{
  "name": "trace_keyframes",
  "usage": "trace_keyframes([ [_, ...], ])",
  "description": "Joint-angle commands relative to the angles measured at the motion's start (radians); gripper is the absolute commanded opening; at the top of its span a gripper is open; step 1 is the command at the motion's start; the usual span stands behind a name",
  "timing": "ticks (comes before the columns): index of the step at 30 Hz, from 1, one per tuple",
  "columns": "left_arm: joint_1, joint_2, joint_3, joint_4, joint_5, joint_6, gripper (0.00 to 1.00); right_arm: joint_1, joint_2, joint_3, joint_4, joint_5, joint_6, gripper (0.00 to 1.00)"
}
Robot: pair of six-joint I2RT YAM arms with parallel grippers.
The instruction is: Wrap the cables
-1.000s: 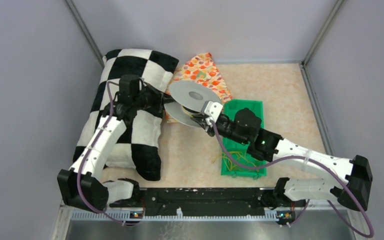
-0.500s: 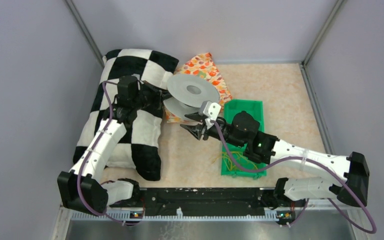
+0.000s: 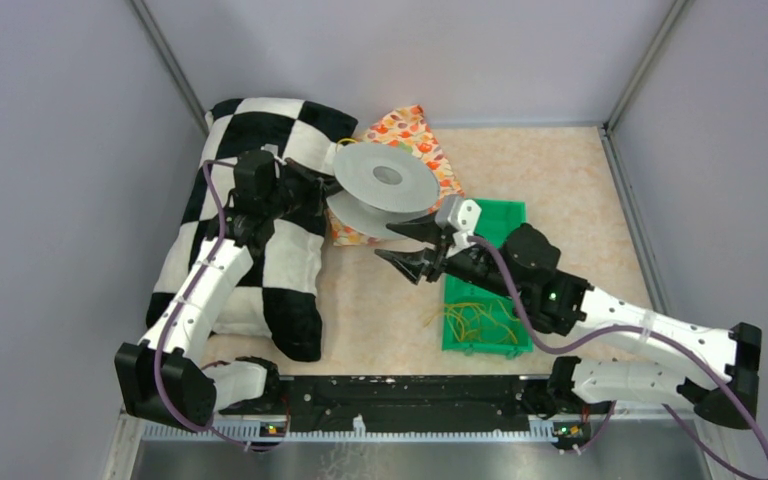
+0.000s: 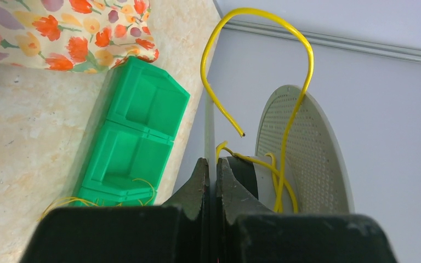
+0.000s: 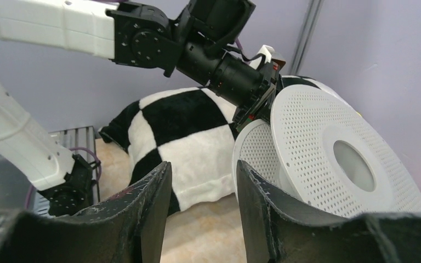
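Note:
A grey perforated spool [image 3: 387,178] hangs tilted over the flowered cloth. My left gripper [image 3: 326,200] is shut on the thin edge of one flange [image 4: 212,164]. One yellow cable [image 4: 255,9] loops up from the spool's hub, its free end in the air. More yellow cables [image 3: 478,320] lie in loose loops in the near end of the green tray [image 3: 496,214]. My right gripper [image 3: 386,241] stands open just in front of the spool, touching nothing. In the right wrist view its open fingers [image 5: 203,170] frame mostly the checkered pillow, with the spool [image 5: 329,153] to the right.
A black-and-white checkered pillow [image 3: 260,215] lies under the left arm along the left wall. A flowered cloth [image 3: 412,140] sits behind the spool. Grey walls close the table on three sides.
My right gripper has opened, come off the spool and drawn back toward the green tray. The spool stays in the left gripper, slightly higher.

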Motion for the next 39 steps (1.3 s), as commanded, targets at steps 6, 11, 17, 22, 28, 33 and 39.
trace_keyframes([
  [6, 0.016, -0.023, 0.042, 0.109, -0.004, 0.02, 0.0, 0.013, -0.168, 0.025, -0.162, 0.028, 0.116, 0.52],
  [11, 0.018, -0.014, 0.086, 0.037, -0.02, 0.09, 0.0, 0.013, -0.264, 0.011, -0.282, 0.213, 0.16, 0.56],
  [17, 0.018, 0.031, 0.236, -0.142, -0.008, 0.409, 0.0, 0.005, -0.323, 0.088, -0.52, 0.588, 0.2, 0.68],
  [22, 0.017, 0.081, 0.312, -0.213, 0.281, 0.787, 0.0, -0.272, -0.126, 0.406, -0.874, 0.326, 0.296, 0.68],
  [28, -0.018, 0.06, 0.361, -0.481, 0.274, 1.233, 0.0, -0.515, 0.095, 0.587, -0.954, -0.075, 0.298, 0.7],
  [33, -0.071, -0.089, 0.258, -0.46, 0.132, 1.437, 0.0, -0.514, 0.255, 0.705, -0.982, -0.208, 0.293, 0.68],
  [39, -0.087, -0.228, 0.147, -0.353, 0.131, 1.551, 0.0, -0.468, 0.393, 0.751, -0.923, -0.308, 0.366, 0.68],
])
